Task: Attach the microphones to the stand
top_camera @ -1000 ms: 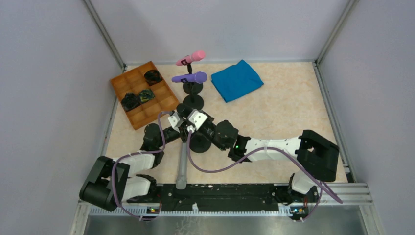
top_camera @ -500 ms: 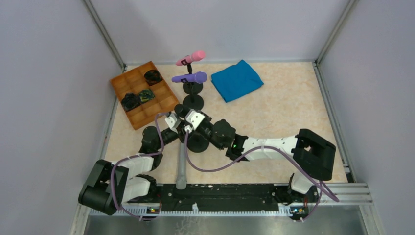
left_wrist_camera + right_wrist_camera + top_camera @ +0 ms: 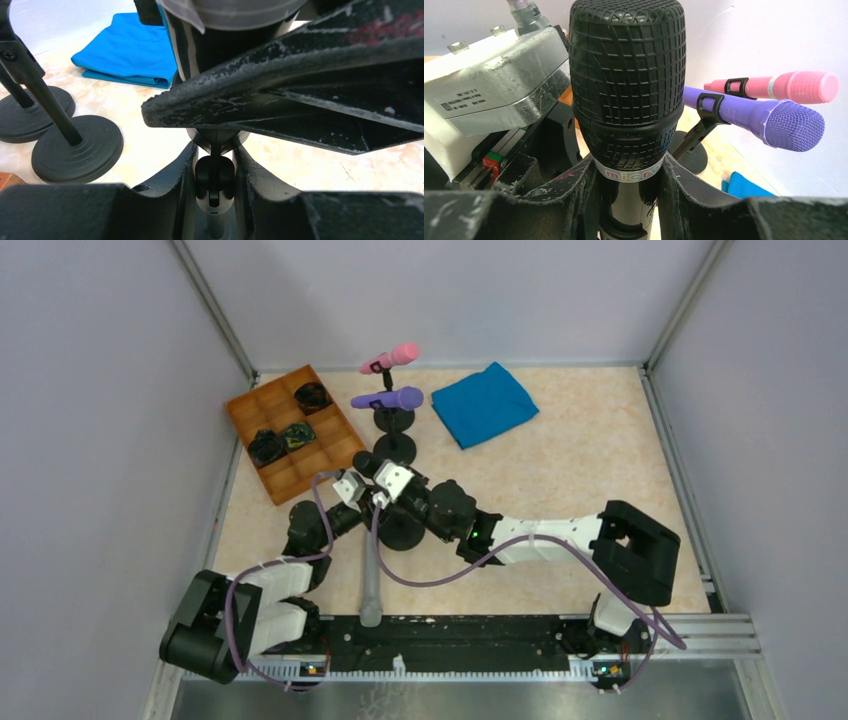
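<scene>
Microphones are sitting in three separate spots. The black microphone (image 3: 626,85) is being grasped by the right pincer (image 3: 628,187), whose fingers are pressing on both sides of the handle just under the lettered band, with the meshed head sticking out past the fingertips. In the overhead view this pincer is hanging over the round base of the nearest stand (image 3: 400,532), around the middle of the counter (image 3: 580,460). The left pincer (image 3: 215,165) is meeting it there from the left and is clenching the small black clip (image 3: 214,182) at the top of that stand's thin stem, one finger on each side. From the left wrist camera the right pincer's body is looming just above the clip.

Farther back, the purple microphone (image 3: 388,398) and the pink microphone (image 3: 392,358) are each lying roughly level in the clip of their own stand, the pink one behind the purple one. The silver-grey microphone (image 3: 371,585) is lying flat on the counter near its front edge, between the two arms.

Just right of the two filled stands a folded blue cloth (image 3: 485,403) is resting on the counter. At the far left an orange tray (image 3: 262,405) with compartments is holding a few dark objects too small to identify.
</scene>
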You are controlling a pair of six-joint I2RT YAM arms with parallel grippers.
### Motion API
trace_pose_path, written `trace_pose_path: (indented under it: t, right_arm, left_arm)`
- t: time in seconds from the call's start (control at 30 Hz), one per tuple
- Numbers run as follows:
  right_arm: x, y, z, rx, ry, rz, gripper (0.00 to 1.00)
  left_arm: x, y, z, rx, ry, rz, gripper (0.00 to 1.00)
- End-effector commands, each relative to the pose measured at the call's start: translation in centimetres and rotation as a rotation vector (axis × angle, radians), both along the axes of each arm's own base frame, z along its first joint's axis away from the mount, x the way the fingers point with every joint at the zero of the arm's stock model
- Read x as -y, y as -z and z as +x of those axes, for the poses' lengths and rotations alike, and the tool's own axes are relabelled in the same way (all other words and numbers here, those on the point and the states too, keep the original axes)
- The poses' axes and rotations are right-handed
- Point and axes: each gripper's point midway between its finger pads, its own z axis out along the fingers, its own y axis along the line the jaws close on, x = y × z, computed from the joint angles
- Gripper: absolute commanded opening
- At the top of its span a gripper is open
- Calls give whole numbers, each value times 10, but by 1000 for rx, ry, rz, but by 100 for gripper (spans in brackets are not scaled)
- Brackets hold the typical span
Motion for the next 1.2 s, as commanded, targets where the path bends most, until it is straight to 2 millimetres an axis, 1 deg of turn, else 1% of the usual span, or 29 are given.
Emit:
trace_pose_path:
  t: [0.0, 0.2, 0.43, 0.6, 0.73, 1.17]
  right_arm:
    - [124, 256, -60, -433, 3, -878, 0]
    - [122, 250, -52, -394, 11, -893, 0]
    - [119, 233, -35, -327, 11, -909, 0]
    - [124, 235, -31, -334, 18, -928, 0]
    - [127, 238, -32, -345, 18, -940, 0]
    - [129, 242, -31, -360, 20, -946, 0]
  left_arm:
    - [-48, -15, 37, 82, -291, -13, 0]
    - [-54, -16, 37, 86, -319, -22, 0]
    - [-54, -17, 37, 86, -317, -25, 0]
    - [-55, -17, 37, 87, -321, -25, 0]
    - [-55, -17, 37, 87, -320, -25, 0]
    - [-55, -16, 37, 84, -320, -24, 0]
